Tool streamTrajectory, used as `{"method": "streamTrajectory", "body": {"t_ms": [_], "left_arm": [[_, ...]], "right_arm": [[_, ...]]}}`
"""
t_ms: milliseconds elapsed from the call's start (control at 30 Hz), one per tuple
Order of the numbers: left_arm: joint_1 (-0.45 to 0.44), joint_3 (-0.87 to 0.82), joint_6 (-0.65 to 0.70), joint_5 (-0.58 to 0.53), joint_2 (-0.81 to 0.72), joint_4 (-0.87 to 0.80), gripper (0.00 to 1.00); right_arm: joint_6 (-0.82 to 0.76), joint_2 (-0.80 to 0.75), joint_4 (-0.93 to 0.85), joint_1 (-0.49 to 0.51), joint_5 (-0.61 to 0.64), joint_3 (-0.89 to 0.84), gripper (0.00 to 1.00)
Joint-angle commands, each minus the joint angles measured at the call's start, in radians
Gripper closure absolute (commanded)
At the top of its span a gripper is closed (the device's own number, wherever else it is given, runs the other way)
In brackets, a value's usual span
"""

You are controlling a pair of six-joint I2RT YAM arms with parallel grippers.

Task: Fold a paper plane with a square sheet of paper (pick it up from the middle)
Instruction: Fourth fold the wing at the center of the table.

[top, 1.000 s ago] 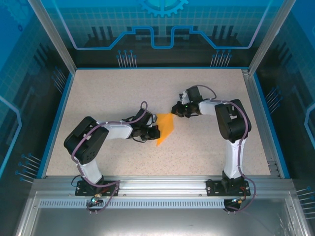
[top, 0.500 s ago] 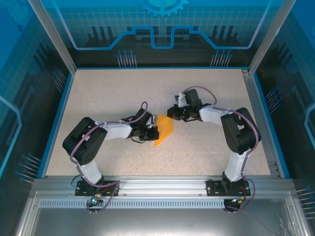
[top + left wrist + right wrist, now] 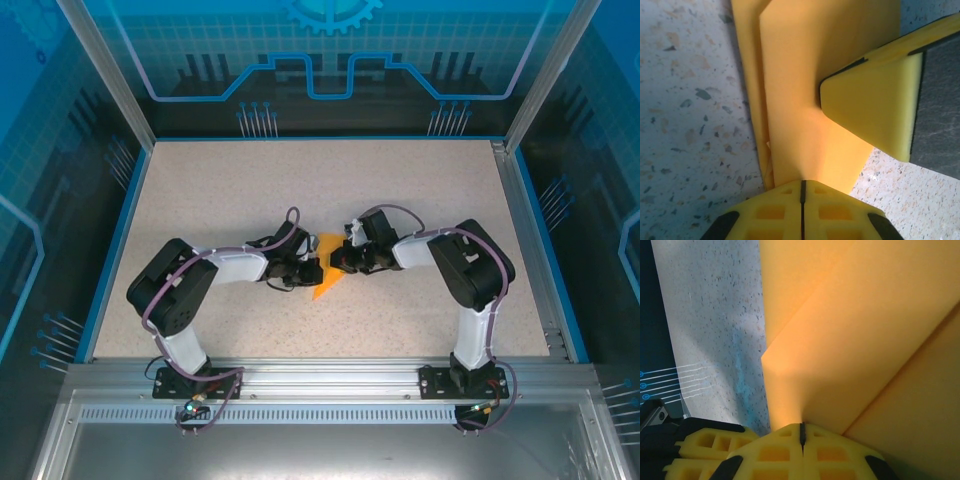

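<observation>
Right gripper (image 3: pixel 340 260) in from upper right to frame centre | meets left gripper (image 3: pixel 312 268) | both jaws pressed together, pinching folded sheet of paper (image 3: pixel 323 284) | two-handed crease looks possible

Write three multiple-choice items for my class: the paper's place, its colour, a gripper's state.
1. The sheet of paper is: A) at the middle of the table, between left gripper and right gripper; B) at the far left corner; C) off it.
2. Its colour: A) white; B) blue; C) orange-yellow.
3. The left gripper is: A) wide open; B) shut on the paper; C) shut on nothing.
Key: 1A, top view shows it between the arms; 2C, every view shows orange-yellow; 3B, its wrist view shows paper leaving closed jaws.
</observation>
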Motion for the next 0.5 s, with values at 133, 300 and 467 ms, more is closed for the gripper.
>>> {"method": "streamTrajectory", "body": {"t_ms": [133,300,467], "left_arm": [[-0.006,-0.032,-0.005,-0.070,-0.014,-0.265,0.90],[-0.005,0.002,-0.053,-0.083,-0.123,-0.284,0.85],[-0.005,0.018,-0.180,-0.061,-0.198,-0.204,0.88]], "right_arm": [[-0.029,0.027,-0.134,0.011,0.111,-0.020,0.97],[-0.047,0.017,-0.236,0.022,0.161,0.040,0.97],[-0.038,0.030,-0.258,0.022,0.166,0.055,0.97]]}}
